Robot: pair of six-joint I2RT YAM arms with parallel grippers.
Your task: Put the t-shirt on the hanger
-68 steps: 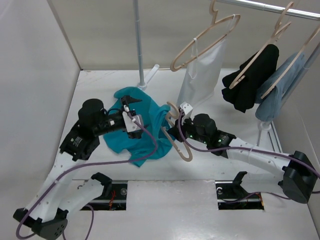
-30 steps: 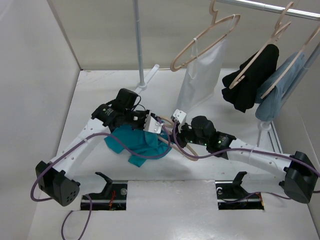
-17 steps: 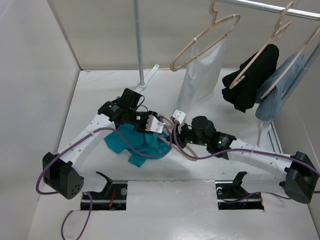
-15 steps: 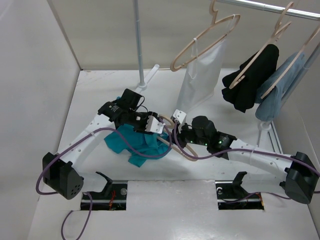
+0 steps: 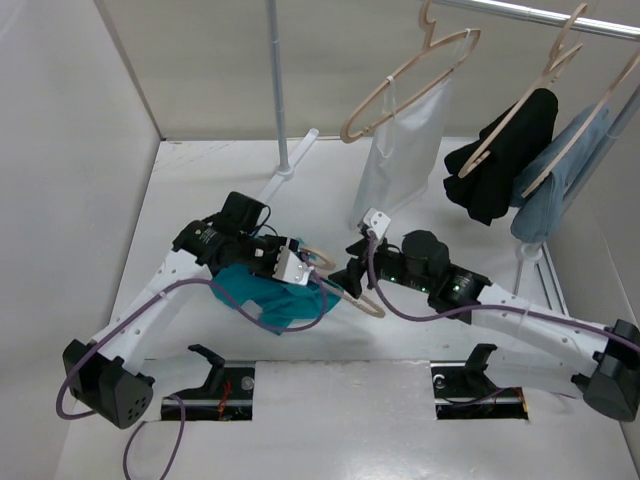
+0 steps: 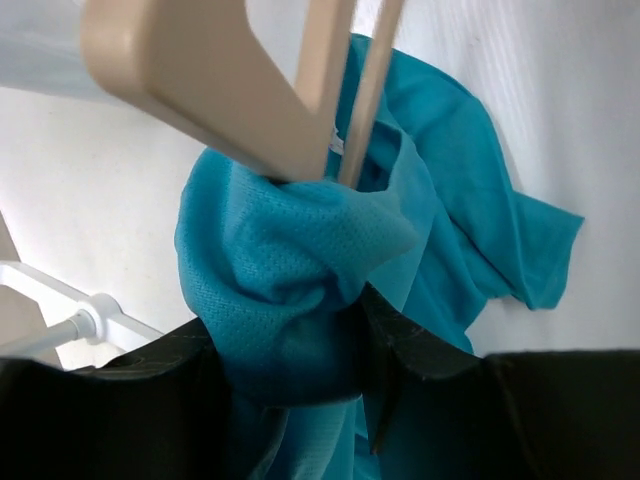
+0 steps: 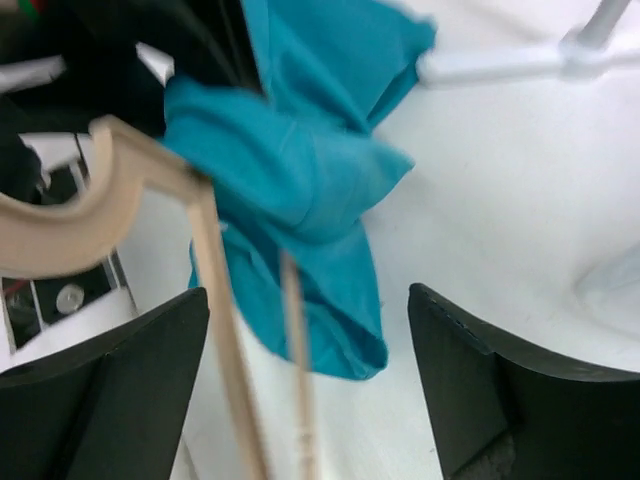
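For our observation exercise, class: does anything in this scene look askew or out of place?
Yes. The t-shirt is bunched into a wad in the left hand, pulled over one end of the hanger rather than draped over all of it.

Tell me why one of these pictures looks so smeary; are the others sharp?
Top external view: sharp and evenly lit, with only soft shadows on the table. Left wrist view: the t-shirt shows a crisp mesh weave, while the hanger, right against the lens, goes soft. Right wrist view: blurred throughout, with cloth and hanger edges smeared, likely from motion.
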